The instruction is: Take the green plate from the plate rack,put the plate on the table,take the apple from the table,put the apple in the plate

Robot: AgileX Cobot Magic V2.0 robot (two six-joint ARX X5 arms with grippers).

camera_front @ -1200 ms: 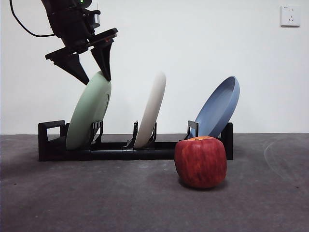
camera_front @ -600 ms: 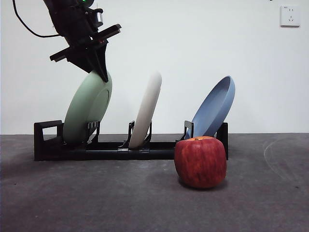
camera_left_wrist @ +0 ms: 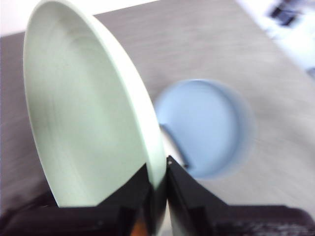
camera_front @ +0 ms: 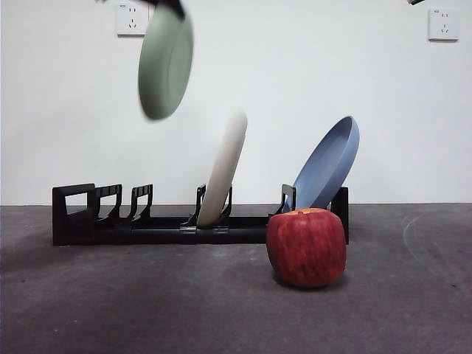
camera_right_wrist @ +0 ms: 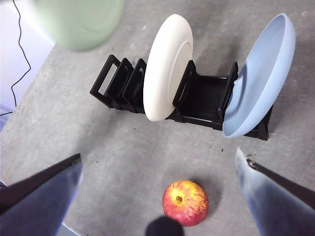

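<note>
The green plate [camera_front: 165, 63] is motion-blurred, its top cut off by the front view's edge.

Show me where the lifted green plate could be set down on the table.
Bare table lies in front of the plate rack, to the side of the apple. It is crowded near the cream plate and blue plate. The left gripper holds the green plate overhead.

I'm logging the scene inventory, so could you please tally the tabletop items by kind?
Plates: 3, green plate held aloft by the left end effector, cream plate and blue plate in the rack.
Apples: 1, apple.
Racks: 1, plate rack.
Total: 5.
</note>
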